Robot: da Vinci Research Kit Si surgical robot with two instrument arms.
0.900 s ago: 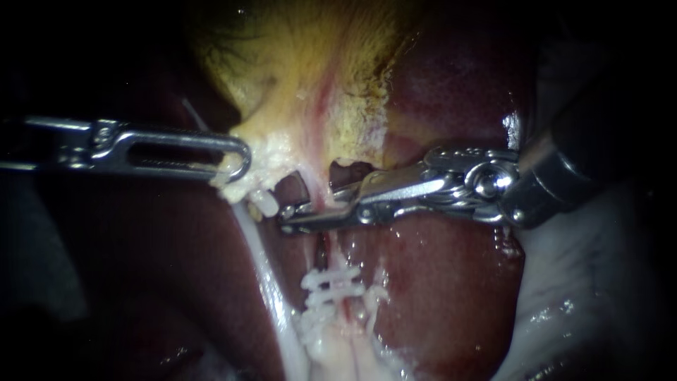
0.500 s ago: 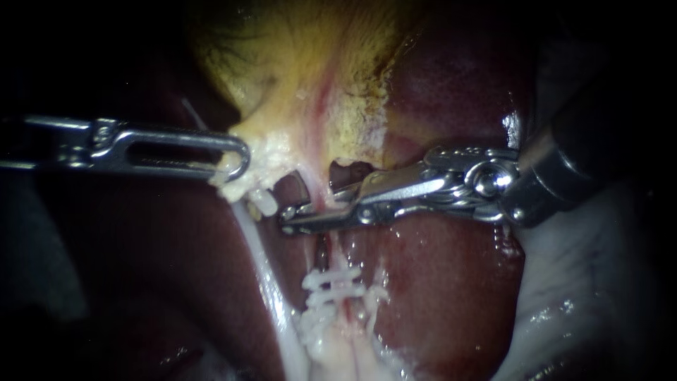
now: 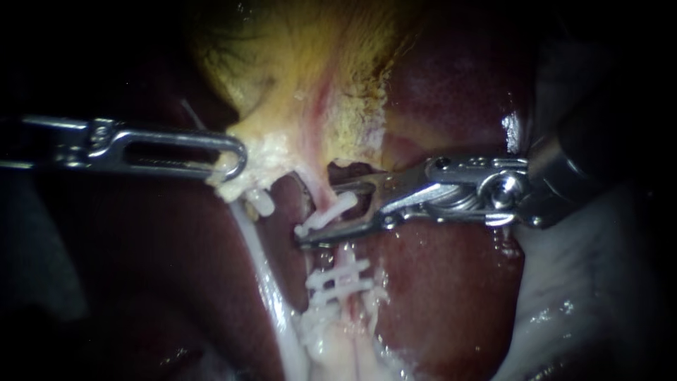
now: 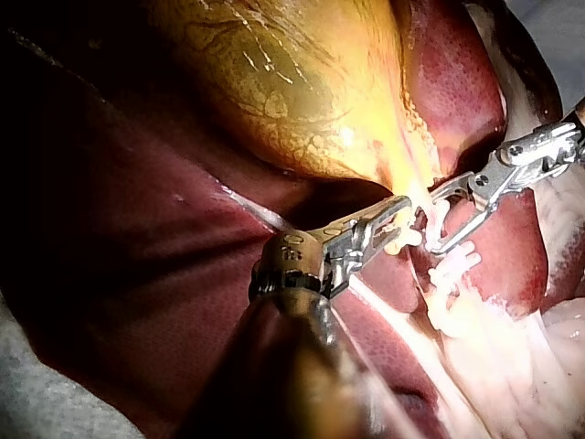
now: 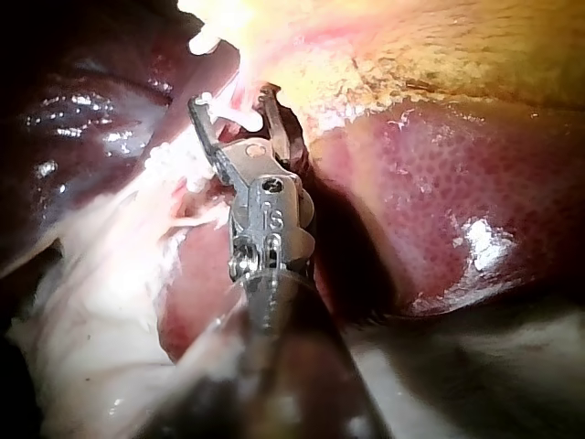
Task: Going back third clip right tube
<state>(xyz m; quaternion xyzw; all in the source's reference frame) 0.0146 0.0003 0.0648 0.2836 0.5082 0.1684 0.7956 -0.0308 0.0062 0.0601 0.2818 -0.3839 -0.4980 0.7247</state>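
White plastic, the third clip (image 3: 343, 204) sits across the right tube (image 3: 321, 187), just above two other clips (image 3: 338, 281). The right instrument's hand (image 3: 316, 213) straddles it, jaws parted and gripping nothing. The left instrument's hand (image 3: 236, 166) is closed on the gallbladder (image 3: 296, 85). The tube looks soft, slick and tearable, the clip light and stiff — neither wants a hold now — so back straight out.

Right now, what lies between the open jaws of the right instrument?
A white clip, set across the right tube, lies between the jaws of the right instrument. The endoscope view shows it; the right wrist view does too.
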